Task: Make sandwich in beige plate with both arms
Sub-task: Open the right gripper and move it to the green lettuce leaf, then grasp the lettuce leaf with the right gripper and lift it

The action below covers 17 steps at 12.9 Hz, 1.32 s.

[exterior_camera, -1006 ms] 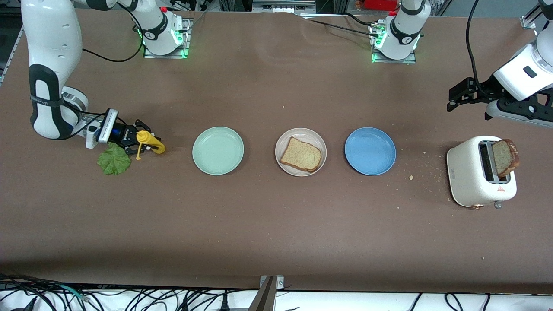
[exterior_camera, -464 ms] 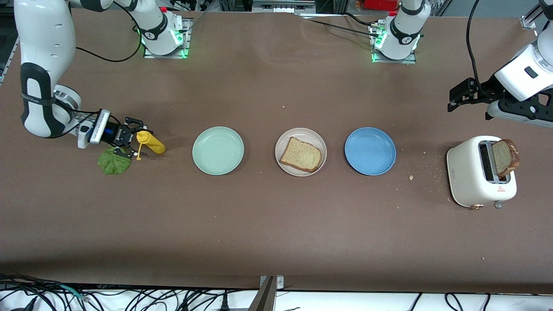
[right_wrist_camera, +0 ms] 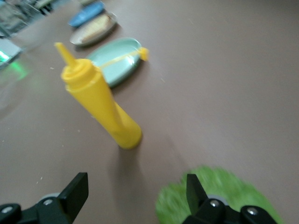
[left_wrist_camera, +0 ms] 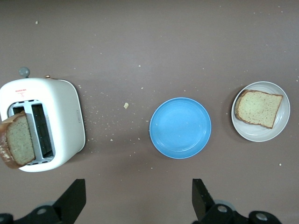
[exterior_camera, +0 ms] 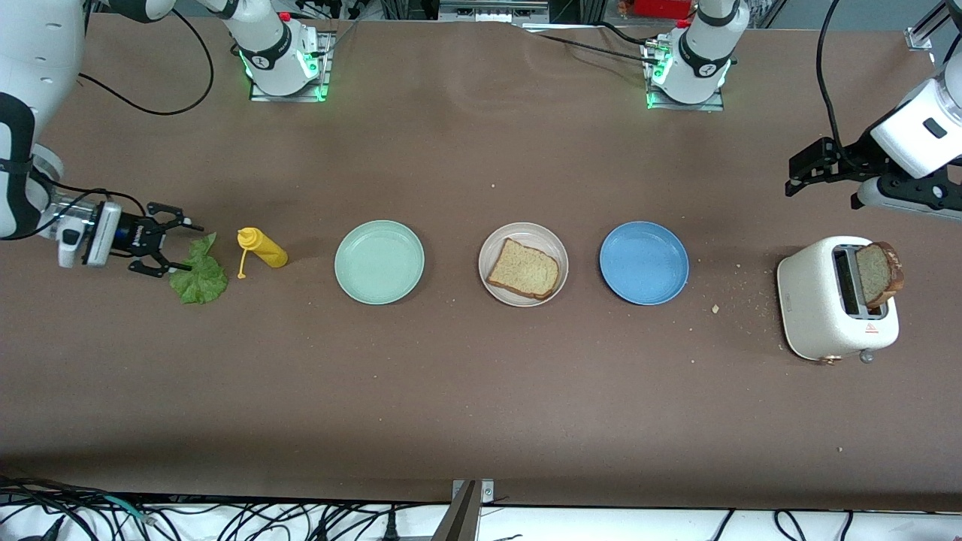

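- The toaster (exterior_camera: 834,300) sits nearest the front camera, at the left arm's end of the surface (exterior_camera: 481,391). A second bread slice (exterior_camera: 879,272) is seen standing up out of its slot.
- The lettuce leaf (exterior_camera: 199,274) lies flat on the surface at the right arm's end, well apart from the beige plate (exterior_camera: 520,230) and at its 9 o'clock.
- Three plates are set in a row. The beige plate is in the middle with one bread slice (exterior_camera: 524,269) lying on it, the mint-green plate (exterior_camera: 379,262) is at its 9 o'clock and the blue plate (exterior_camera: 644,262) at its 3 o'clock.
- A yellow mustard bottle (exterior_camera: 263,249) is found just beside the leaf, at the leaf's 2 o'clock.
- The right gripper (exterior_camera: 184,246) is held low at the leaf's 10 o'clock, with its fingers spread wide and nothing held.
- The left gripper (left_wrist_camera: 138,203) hangs over the surface at the toaster's 12 o'clock, waiting, with its fingers wide and empty.
- The lettuce step is judged to be in hand: only the bottom slice is placed.
- For the next move, the right fingers would need to be lowered onto the leaf, closed on it and carried over the mint-green plate to the beige one, with the bottle left undisturbed.
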Each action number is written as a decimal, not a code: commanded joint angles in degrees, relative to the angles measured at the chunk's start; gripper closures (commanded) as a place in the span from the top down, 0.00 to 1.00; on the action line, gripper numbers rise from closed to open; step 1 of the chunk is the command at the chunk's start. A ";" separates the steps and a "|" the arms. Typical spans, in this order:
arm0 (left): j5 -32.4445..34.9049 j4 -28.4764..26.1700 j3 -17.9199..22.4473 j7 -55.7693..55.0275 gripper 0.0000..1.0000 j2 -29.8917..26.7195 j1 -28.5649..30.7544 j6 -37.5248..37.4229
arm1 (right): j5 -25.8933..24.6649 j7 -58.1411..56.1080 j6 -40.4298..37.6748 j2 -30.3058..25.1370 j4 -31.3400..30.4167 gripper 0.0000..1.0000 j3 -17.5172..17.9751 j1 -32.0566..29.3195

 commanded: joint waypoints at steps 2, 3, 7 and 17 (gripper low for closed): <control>-0.60 1.74 0.08 0.04 1.00 0.94 0.99 -0.70 | -5.68 22.89 8.83 0.21 5.10 0.94 -1.26 3.25; -0.60 1.74 0.08 0.04 1.00 0.94 0.99 -0.70 | -7.25 31.49 12.44 0.21 5.02 0.94 -2.31 6.05; -0.52 1.74 0.08 0.04 1.00 1.03 1.08 -0.70 | -12.44 51.67 20.46 1.44 3.09 0.98 -3.73 11.69; -0.60 1.74 -0.01 0.13 1.00 0.86 1.17 -0.96 | -13.68 67.95 31.28 7.24 -0.78 0.57 -3.90 19.25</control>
